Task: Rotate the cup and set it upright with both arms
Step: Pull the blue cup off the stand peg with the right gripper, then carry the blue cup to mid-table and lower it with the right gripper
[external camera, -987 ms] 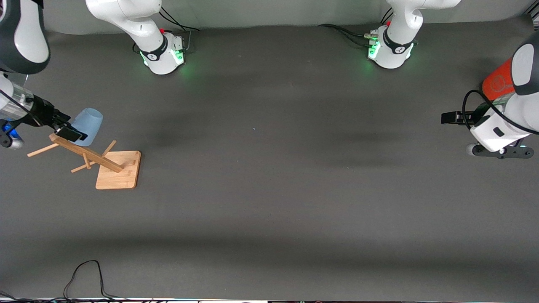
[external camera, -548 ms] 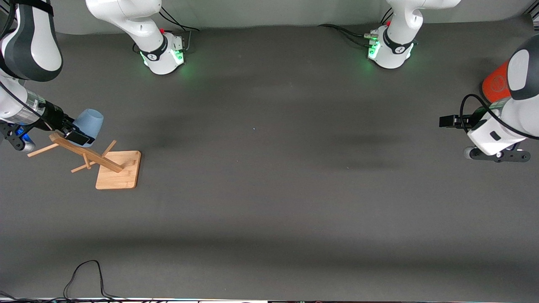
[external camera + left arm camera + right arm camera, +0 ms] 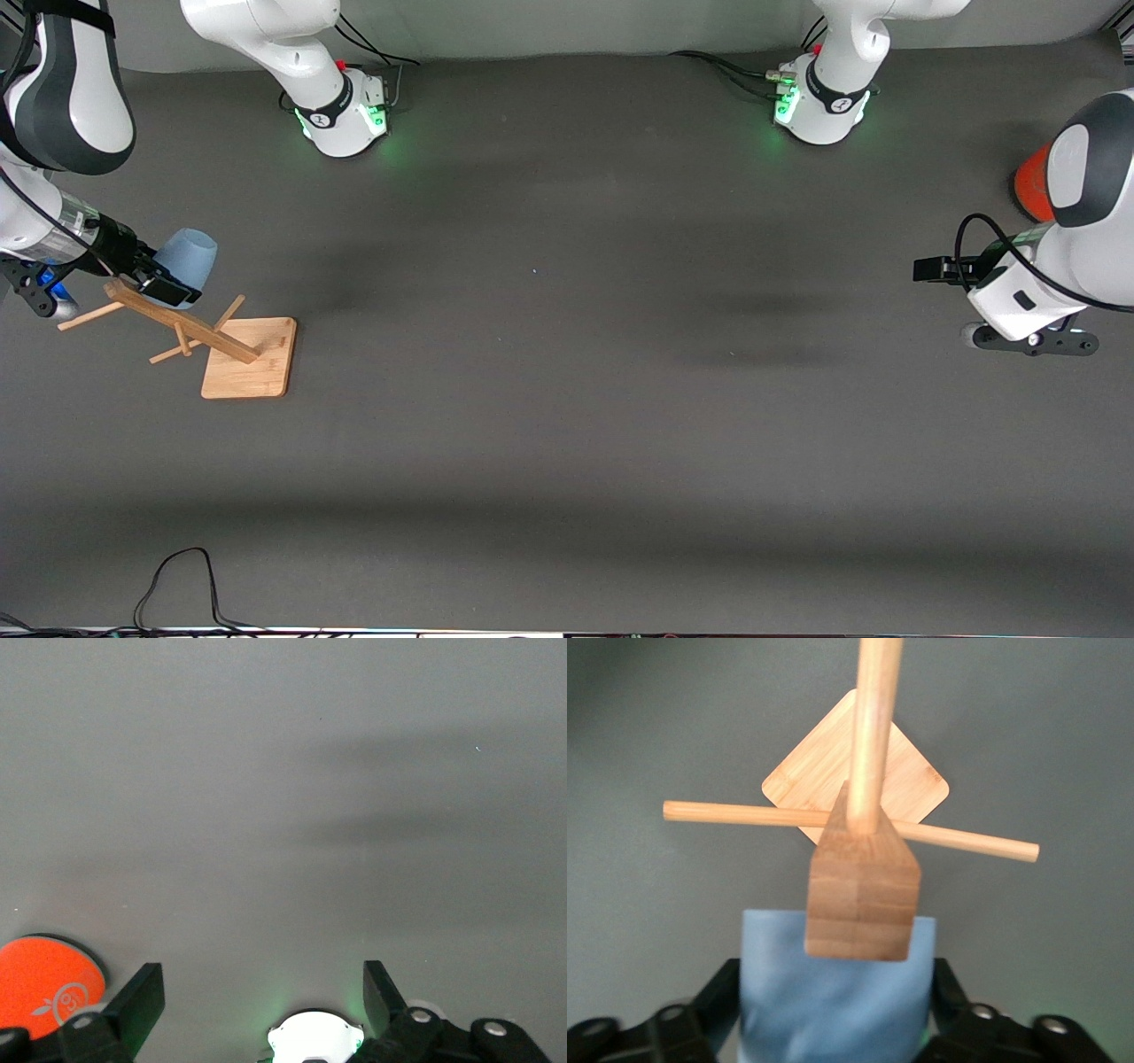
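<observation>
**Front view: cup on the rack, left arm off to the side**

Front view, nearest first: a black cable (image 3: 177, 580) loops on the table (image 3: 567, 443) at the camera's edge. Farther up, toward the right arm's end, stands a wooden rack (image 3: 239, 350), its square base flat on the table and its post with cross pegs rising from the base.

Over the top of that post hangs the right gripper (image 3: 155, 276), shut on the cup (image 3: 186, 257). The cup is pale blue and hangs tilted on one of the rack's upper pegs, its rounded closed end pointing toward the table's middle. In the right wrist view the cup (image 3: 837, 988) sits between the two black fingers (image 3: 713, 1001), which press its sides, with the rack's post end (image 3: 864, 895) right in front of it.

At the left arm's end of the table the left gripper (image 3: 930, 268) hovers over bare table, holding nothing; the left wrist view shows its fingers (image 3: 142, 1001) spread wide apart. Just beside that arm, farther from the camera, an orange-red cylinder (image 3: 1030, 182) stands partly hidden by the arm.

Farthest off, the two arm bases (image 3: 350, 111) glow green.
</observation>
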Tool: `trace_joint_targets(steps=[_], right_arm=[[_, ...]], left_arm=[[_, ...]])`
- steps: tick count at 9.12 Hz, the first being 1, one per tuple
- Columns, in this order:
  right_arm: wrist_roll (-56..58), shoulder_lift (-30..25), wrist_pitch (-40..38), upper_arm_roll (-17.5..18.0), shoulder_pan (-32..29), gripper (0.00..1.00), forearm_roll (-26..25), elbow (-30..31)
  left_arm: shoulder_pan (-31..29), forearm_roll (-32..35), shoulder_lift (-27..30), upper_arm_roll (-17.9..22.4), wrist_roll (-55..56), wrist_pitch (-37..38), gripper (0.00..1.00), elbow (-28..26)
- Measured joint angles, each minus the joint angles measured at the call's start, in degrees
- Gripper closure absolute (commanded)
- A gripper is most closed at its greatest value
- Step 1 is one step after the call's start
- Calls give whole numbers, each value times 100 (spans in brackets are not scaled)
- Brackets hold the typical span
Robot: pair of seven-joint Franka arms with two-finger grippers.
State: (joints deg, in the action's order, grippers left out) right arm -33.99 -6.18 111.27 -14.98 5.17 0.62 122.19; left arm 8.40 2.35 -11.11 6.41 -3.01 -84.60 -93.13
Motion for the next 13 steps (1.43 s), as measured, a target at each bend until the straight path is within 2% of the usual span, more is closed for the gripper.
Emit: trace_joint_targets(steps=[1,5,8,10,12,13], right_arm=[[2,-3,0,-6,0,39,0,0],[3,-95,-197,-8,1,39,0,-24],[-116,-719,-908,144,19,39,5,-93],[-755,-1108,-1279,581,34,39,70,-91],[-1919,-1334,-1442,1394,60,39,463,-125],[-2933,-1333,-1458,2014,90,39,763,-251]], left_arm=[[0,0,-6,0,0,-48,0,0],[1,-2,-18,3,0,-153,0,1],[3,-28,-21,2,0,-180,0,1],[22,-39,-21,-3,-1,-178,0,2],[30,-42,-21,-5,-1,-171,0,1],[33,-44,-21,-6,-1,-169,0,1]])
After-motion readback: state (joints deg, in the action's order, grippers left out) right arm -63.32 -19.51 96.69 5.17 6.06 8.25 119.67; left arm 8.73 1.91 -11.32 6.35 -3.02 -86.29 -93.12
